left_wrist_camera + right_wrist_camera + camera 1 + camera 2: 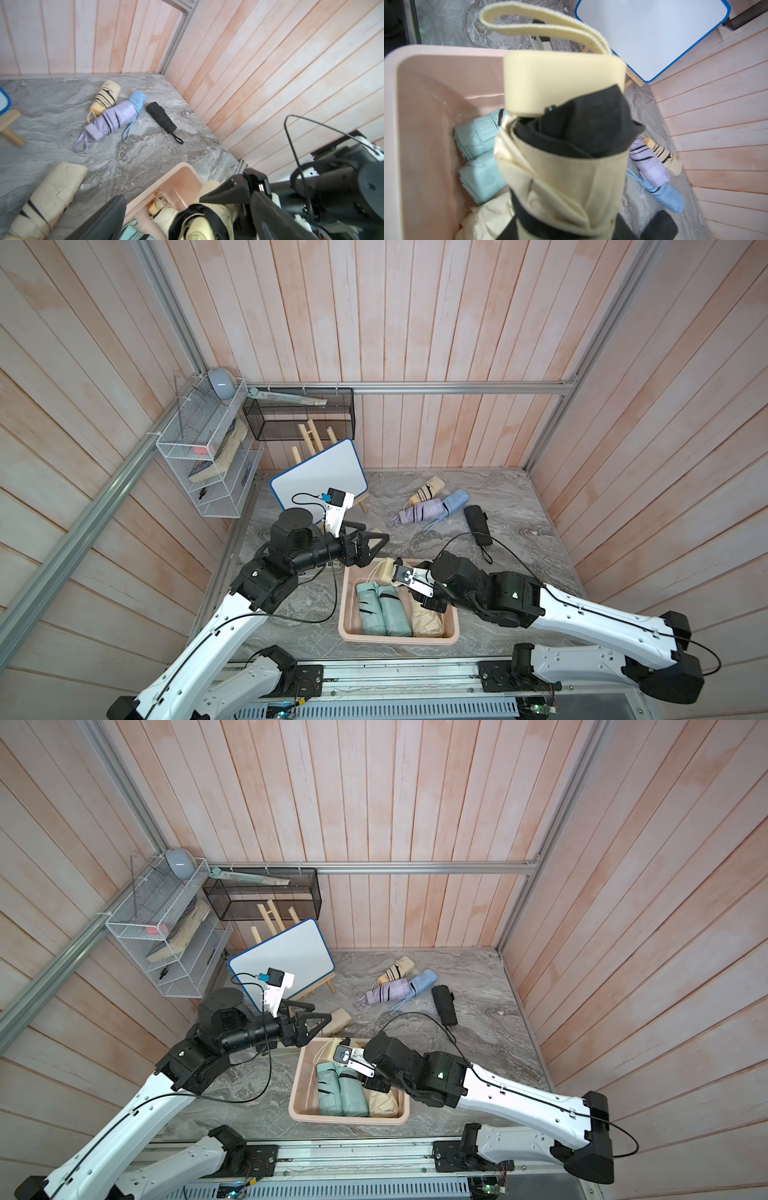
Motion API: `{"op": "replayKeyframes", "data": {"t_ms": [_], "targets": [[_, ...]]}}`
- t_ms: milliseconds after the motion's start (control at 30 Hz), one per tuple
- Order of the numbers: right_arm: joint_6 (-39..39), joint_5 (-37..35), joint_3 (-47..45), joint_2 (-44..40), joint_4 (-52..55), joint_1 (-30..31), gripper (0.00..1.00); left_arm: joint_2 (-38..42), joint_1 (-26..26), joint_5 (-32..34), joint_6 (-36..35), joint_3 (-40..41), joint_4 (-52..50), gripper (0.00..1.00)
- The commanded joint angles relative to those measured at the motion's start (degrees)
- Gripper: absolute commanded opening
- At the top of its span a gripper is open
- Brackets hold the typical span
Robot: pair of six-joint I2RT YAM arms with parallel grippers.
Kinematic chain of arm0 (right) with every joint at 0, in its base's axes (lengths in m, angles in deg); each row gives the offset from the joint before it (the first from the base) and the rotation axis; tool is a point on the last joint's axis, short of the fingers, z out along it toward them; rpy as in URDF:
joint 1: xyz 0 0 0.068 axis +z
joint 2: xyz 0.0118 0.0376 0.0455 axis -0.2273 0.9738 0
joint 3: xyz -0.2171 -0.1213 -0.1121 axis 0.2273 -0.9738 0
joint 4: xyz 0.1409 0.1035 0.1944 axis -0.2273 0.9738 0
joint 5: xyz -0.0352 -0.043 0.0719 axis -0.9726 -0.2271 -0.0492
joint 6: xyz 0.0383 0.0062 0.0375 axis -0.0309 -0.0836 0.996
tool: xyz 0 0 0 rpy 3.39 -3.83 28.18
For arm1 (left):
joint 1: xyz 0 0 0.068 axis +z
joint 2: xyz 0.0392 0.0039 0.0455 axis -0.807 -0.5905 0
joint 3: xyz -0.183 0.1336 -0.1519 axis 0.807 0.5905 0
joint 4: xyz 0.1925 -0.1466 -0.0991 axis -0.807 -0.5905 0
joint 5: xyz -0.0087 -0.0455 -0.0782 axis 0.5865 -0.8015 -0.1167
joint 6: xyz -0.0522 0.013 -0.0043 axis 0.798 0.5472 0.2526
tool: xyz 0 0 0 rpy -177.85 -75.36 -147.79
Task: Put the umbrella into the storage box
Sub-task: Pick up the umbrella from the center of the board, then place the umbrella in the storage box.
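So we've got the right gripper [218,202] clamped on the umbrella [562,170], a cream fabric roll with black lining, a blocky handle and a ribbed loop strap. It sits tilted over the storage box [399,641], a smooth pink plastic tub with rounded corners, handle near the far rim. Two mint umbrellas [380,610] and a crumpled cream one [428,620] lie inside. Our left gripper [376,531] hangs spread wide by the box's far left corner.
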Motion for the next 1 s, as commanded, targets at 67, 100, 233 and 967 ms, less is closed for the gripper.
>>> {"op": "replayKeyframes", "data": {"t_ms": [67, 100, 233, 967], "targets": [[24.0, -7.6, 1.6, 3.7, -5.0, 5.0, 0.38, 4.1, 0.5, 12.3, 9.6, 3.1, -3.7, 1.0], [27.4, -8.5, 1.7, 4.6, -5.4, 5.7, 0.38, 4.6, 0.6, 13.0, 11.1, 3.6, -4.5, 1.0], [37.7, -11.0, 2.4, 8.2, -6.7, 7.5, 0.37, 6.4, 0.6, 14.5, 15.8, 5.7, -6.7, 1.0], [82.3, -11.8, 1.3, 18.3, 1.2, 7.6, 0.29, 11.3, 0.8, 17.8, 20.3, 10.4, -16.7, 1.0]]}}
